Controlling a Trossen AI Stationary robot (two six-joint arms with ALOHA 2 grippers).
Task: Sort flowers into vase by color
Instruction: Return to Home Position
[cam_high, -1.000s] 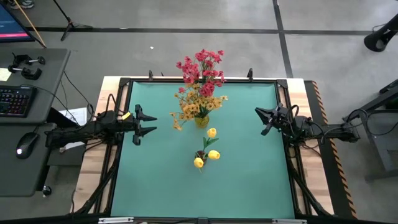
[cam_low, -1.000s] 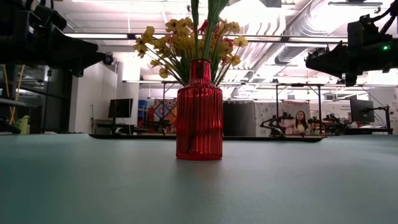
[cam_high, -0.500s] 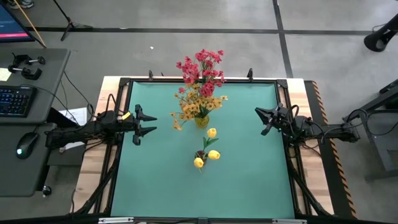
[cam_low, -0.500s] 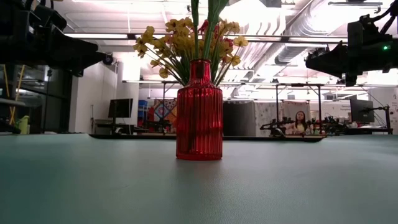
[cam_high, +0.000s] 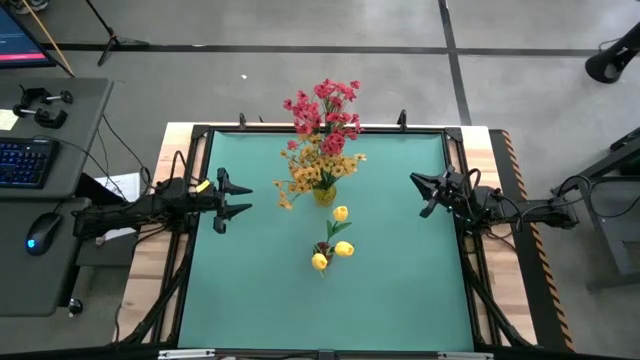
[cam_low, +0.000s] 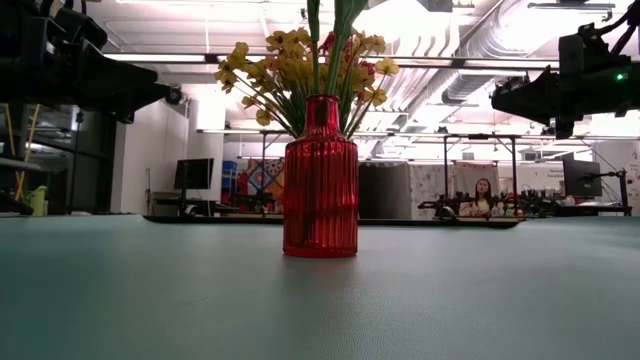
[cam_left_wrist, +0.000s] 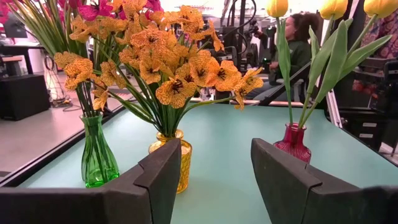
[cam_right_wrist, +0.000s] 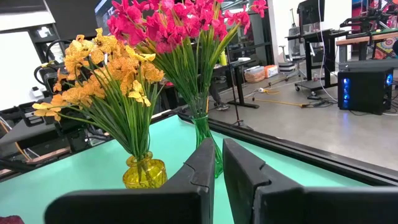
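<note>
1. Flowers (cam_high: 318, 150) are all standing in vases on the green table (cam_high: 400, 290). I can't spot a loose stem anywhere on the mat, so the sorting looks done to me.
2. Both arms sit pulled back at the table's side edges, left on its side and right on its own, well apart from the vases. Nothing has budged over the last second. I read that as the arms already being parked at home with no more picking planned.
3. The left gripper (cam_left_wrist: 214, 149) has its jaws about half open with nothing between them. The right gripper (cam_right_wrist: 219, 146) has its jaws pinched almost together with just a sliver of gap, and it's empty too.
4. The pink-red bunch (cam_high: 325, 108) is in the green vase (cam_left_wrist: 98, 152), nearest the far edge.
5. The orange-yellow bunch (cam_high: 312, 168) is in the yellow vase (cam_right_wrist: 144, 173), just beside the green one and a bit closer to the middle.
6. The three yellow tulips (cam_high: 344, 248) are in the red vase (cam_low: 320, 180), near the table's centre and apart from the other two vases. It stands upright and steady.
</note>
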